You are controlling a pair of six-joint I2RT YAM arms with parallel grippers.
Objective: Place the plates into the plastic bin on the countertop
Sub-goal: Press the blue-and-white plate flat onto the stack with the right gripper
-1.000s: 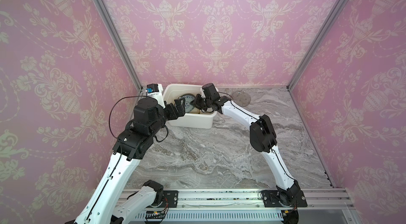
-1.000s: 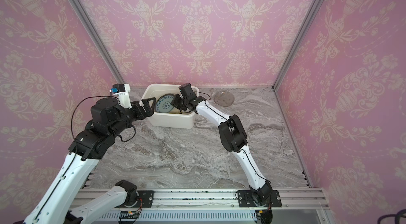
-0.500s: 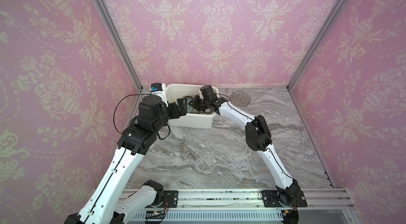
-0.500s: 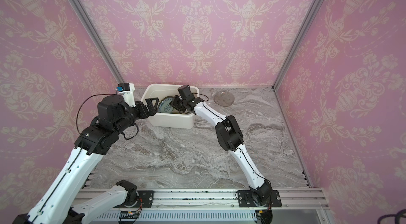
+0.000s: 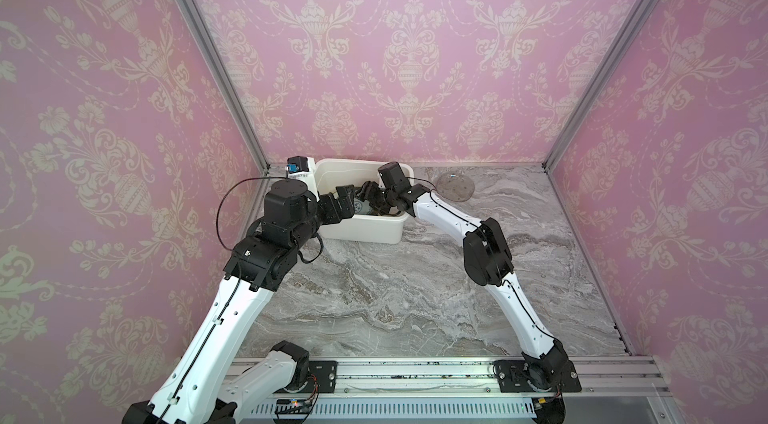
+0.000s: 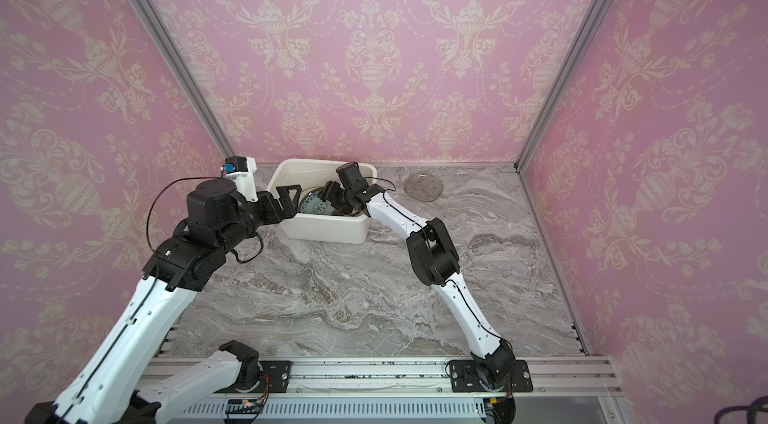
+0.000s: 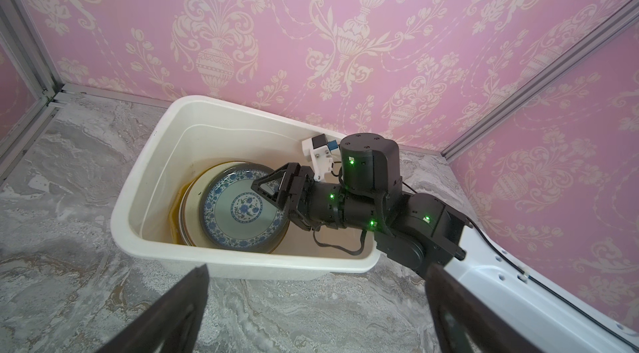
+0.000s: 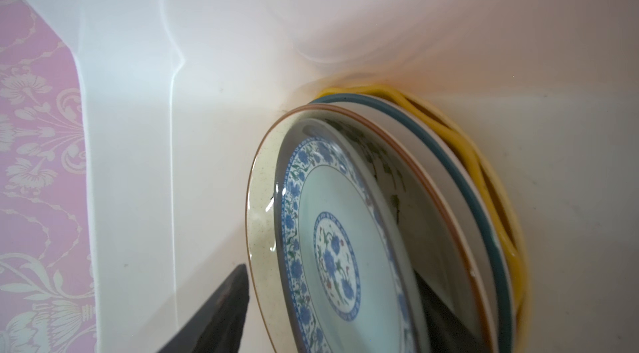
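**Blue plate down, glass one to fetch**

My right pincer [image 8: 330,271] is down inside the plastic bin [image 7: 162,174], jaws well apart and clamping nothing. One finger stands in front of the blue-patterned plate [image 7: 242,211] and the other behind it, so I straddle its rim without pinching it. That plate rests face out on top of the nested stack, with cream, blue-rimmed and yellow rims showing behind it.

My left pincer [image 6: 291,203] hangs at the bin's near left rim, jaws as wide as they go, holding nothing.

One dish is outside the bin: the smoky glass plate [image 5: 455,188]. It lies flat on the countertop [image 5: 395,284] against the far edge, just beside the bin's right end.

I judge my next move turns on that. From my right pincer the plate lies to the right, past the bin's right wall, and my right arm is plainly the nearer one, since the left would have to cross the whole bin. It is round and flat, with no long axis to line up on, so I expect I must take it by the rim, lifting clear of the stack first so I do not drag the blue plate.
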